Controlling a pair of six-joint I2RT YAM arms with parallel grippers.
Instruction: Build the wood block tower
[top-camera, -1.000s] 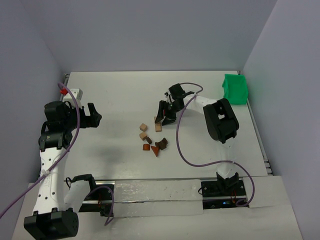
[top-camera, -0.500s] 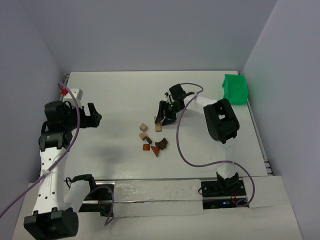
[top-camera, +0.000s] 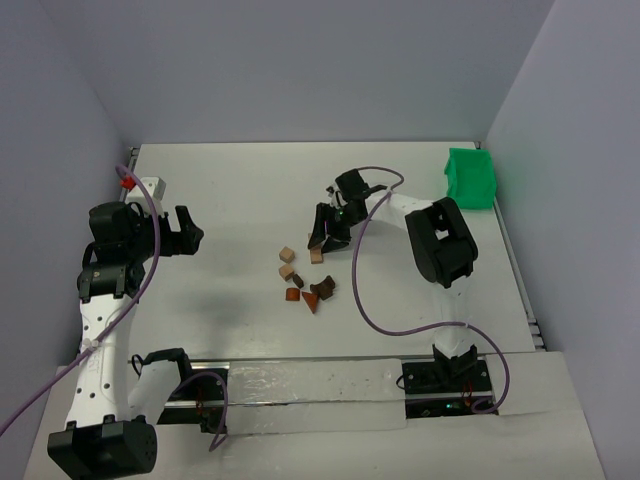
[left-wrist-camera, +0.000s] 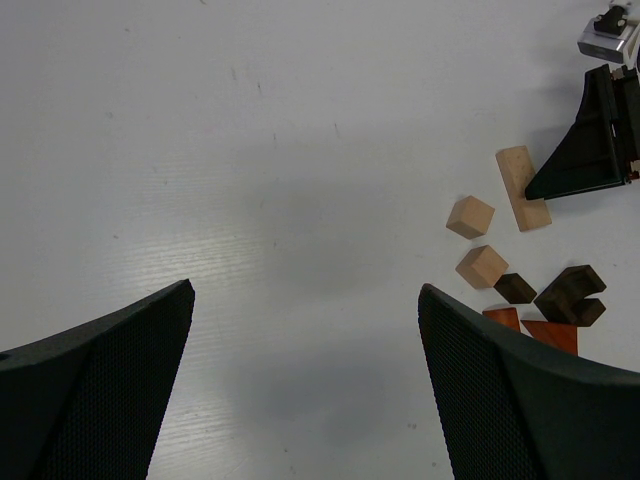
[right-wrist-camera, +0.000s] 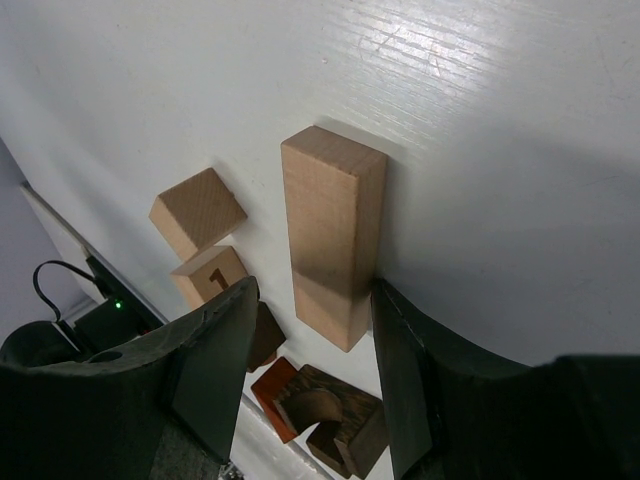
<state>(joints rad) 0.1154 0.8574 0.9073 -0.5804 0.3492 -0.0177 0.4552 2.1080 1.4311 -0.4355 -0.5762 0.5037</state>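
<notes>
The wood blocks (top-camera: 287, 270) are lying loose in a small cluster at the middle of the pale, faintly streaked counter (top-camera: 230, 190), each one resting flat on the surface as far as the overhead view is showing. The right fingers (top-camera: 326, 233) are reaching down at the far edge of that cluster and standing part open astride a tan bar (right-wrist-camera: 330, 225), a long square-ended piece with fine straight grain lying flat. One finger is sitting close against its side while a gap is showing on the other, so the bar is not being gripped. The right wrist view is giving what the overhead one is not: a printed "1" on a tan cube (right-wrist-camera: 212, 275), a plain second cube (right-wrist-camera: 197, 210) behind it, and a half-round notch cut into a dark brown block (right-wrist-camera: 335, 412) beside a reddish-brown piece (right-wrist-camera: 275, 385). The left fingers (top-camera: 188, 232), black with a mesh-like face, are hanging wide open and empty, well to the left of the blocks, and their wrist view is looking across the counter at the cluster, with one black right finger just beside the bar. A green bin (top-camera: 470, 178) is sitting at the far right corner
</notes>
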